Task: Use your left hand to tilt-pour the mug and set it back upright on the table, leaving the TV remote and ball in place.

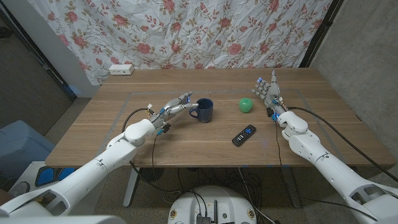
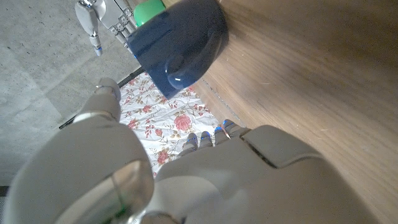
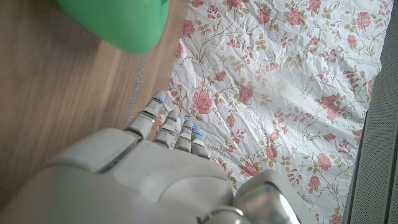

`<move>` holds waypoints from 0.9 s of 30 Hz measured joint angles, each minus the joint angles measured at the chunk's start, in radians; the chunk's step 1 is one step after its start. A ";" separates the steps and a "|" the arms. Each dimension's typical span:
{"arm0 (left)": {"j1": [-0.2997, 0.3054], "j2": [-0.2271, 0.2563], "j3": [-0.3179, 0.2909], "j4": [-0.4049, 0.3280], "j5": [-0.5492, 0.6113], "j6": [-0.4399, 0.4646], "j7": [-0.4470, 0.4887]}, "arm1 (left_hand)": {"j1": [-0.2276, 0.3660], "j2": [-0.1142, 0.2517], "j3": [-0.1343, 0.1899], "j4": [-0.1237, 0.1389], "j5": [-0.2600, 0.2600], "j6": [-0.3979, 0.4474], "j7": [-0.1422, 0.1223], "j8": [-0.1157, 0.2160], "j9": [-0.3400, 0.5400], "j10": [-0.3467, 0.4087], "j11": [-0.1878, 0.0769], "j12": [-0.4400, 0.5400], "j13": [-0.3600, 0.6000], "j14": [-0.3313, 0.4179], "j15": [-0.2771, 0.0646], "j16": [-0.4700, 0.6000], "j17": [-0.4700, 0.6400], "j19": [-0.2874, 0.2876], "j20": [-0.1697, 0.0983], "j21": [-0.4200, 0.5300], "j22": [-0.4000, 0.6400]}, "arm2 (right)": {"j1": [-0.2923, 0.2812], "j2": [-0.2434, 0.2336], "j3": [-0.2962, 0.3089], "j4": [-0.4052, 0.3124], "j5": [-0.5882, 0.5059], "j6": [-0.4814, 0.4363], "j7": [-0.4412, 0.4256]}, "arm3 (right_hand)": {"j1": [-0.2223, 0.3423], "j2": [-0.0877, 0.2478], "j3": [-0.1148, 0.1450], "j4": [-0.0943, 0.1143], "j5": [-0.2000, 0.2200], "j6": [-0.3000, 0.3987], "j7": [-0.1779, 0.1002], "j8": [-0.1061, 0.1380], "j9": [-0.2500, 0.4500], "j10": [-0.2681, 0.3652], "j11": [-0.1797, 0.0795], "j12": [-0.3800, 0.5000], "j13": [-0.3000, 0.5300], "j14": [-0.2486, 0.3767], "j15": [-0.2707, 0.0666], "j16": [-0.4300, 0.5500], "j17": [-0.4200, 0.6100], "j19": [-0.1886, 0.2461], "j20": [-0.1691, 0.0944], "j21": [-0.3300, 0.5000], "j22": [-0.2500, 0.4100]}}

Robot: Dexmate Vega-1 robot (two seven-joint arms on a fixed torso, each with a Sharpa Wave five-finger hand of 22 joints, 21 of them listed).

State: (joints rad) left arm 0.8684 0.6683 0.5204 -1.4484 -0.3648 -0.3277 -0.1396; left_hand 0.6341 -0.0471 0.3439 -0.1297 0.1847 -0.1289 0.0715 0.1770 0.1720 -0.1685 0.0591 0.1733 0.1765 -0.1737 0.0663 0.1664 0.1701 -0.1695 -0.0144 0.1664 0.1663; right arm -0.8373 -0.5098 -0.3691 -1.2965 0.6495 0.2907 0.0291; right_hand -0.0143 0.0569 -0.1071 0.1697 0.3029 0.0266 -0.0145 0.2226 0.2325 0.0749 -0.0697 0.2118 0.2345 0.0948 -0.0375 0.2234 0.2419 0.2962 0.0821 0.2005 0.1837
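The dark blue mug (image 1: 204, 110) stands upright near the table's middle, its handle turned toward my left hand (image 1: 173, 107). That hand reaches in from the left with fingers stretched out, their tips close beside the handle and holding nothing. In the left wrist view the mug (image 2: 180, 43) sits just beyond my left hand (image 2: 211, 174). The green ball (image 1: 247, 105) lies to the right of the mug, and the black TV remote (image 1: 244, 134) lies nearer the front edge. My right hand (image 1: 267, 91) stands open, fingers up, just right of the ball (image 3: 118, 22).
A white power strip (image 1: 121, 69) lies at the table's back left edge. A floral curtain (image 1: 186, 31) hangs behind the wooden table (image 1: 145, 146). A cable runs along my left arm.
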 measured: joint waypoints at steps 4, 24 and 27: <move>0.003 -0.004 -0.013 0.008 -0.025 -0.011 -0.005 | -0.008 0.008 0.000 0.000 0.000 0.000 0.000 0.000 0.000 0.000 0.000 0.000 0.000 0.000 0.000 0.000 0.000 0.000 0.000 0.000 0.000 | 0.000 0.000 0.000 0.000 0.000 0.000 0.000 | 0.000 0.000 0.000 0.000 0.000 0.000 0.000 0.000 0.000 0.000 0.000 0.000 0.000 0.000 0.000 0.000 0.000 0.000 0.000 0.000 0.000; 0.002 -0.051 -0.072 0.094 -0.140 -0.056 -0.019 | -0.063 0.037 -0.007 0.023 -0.004 0.044 -0.011 0.012 0.000 0.004 -0.004 0.016 0.000 0.000 0.000 0.012 -0.003 -0.005 0.005 0.016 0.000 | 0.001 0.000 0.000 0.000 0.000 0.000 0.001 | 0.000 0.000 0.000 0.000 0.000 0.000 0.000 0.000 0.000 0.000 0.000 0.000 0.000 0.000 0.000 0.000 0.000 0.000 0.000 0.000 0.000; -0.009 -0.064 -0.077 0.118 -0.153 -0.062 -0.026 | -0.072 0.046 -0.007 0.024 -0.004 0.051 -0.007 0.012 0.000 0.008 -0.008 0.016 0.000 0.000 0.000 0.012 -0.003 -0.005 0.005 0.016 0.000 | 0.001 0.000 0.000 0.000 0.000 0.000 0.001 | 0.000 0.000 0.000 0.000 0.000 0.000 0.000 0.000 0.000 0.000 0.000 0.000 0.000 0.000 0.000 0.000 0.000 0.000 0.000 0.000 0.000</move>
State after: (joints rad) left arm 0.8594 0.6043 0.4432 -1.3304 -0.5181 -0.3900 -0.1661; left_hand 0.5619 -0.0012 0.3368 -0.1062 0.1808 -0.0781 0.0643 0.1888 0.1722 -0.1606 0.0513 0.1897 0.1765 -0.1735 0.0660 0.1781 0.1675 -0.1748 -0.0090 0.1821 0.1664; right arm -0.8368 -0.5096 -0.3689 -1.2961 0.6495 0.2908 0.0297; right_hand -0.0143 0.0569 -0.1071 0.1697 0.3029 0.0266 -0.0145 0.2226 0.2325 0.0749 -0.0697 0.2118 0.2345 0.0948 -0.0374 0.2234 0.2418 0.2962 0.0821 0.2005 0.1837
